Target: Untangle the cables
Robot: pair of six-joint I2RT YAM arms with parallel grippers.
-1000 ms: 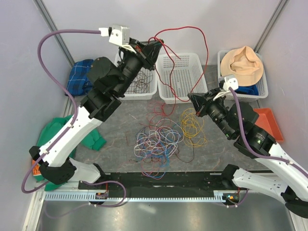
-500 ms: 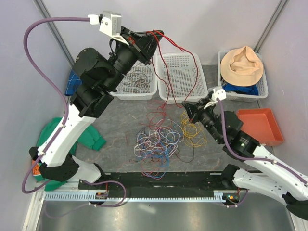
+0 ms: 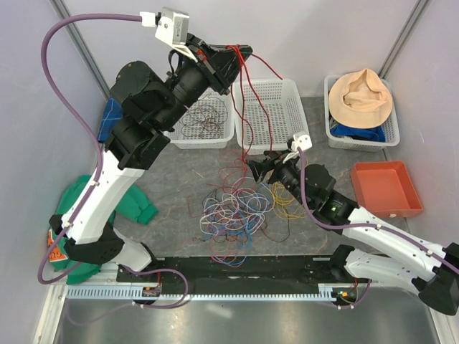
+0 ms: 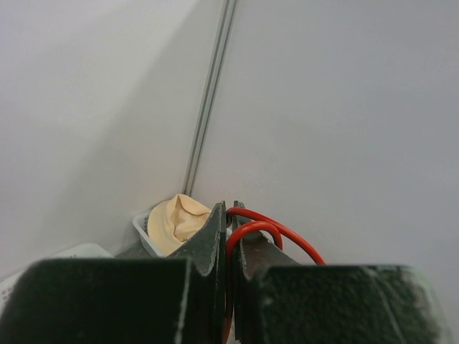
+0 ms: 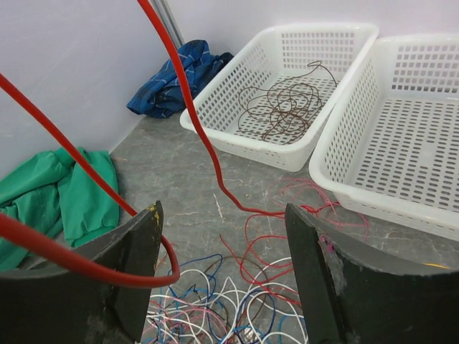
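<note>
Cables [image 3: 233, 211] sprawl on grey mottled tabletop [image 3: 179, 175] between pale walls [image 3: 21, 143].

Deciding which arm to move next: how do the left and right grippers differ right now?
The left gripper is raised high above the white baskets; the right gripper sits low by the cable pile. The left gripper is shut on the red cable; the right gripper is open, clamping nothing. Both have that red cable running at their fingers.

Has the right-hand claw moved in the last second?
Yes. The right gripper has slid left and nearer the arm bases, away from the middle white basket, toward the cables.
</note>
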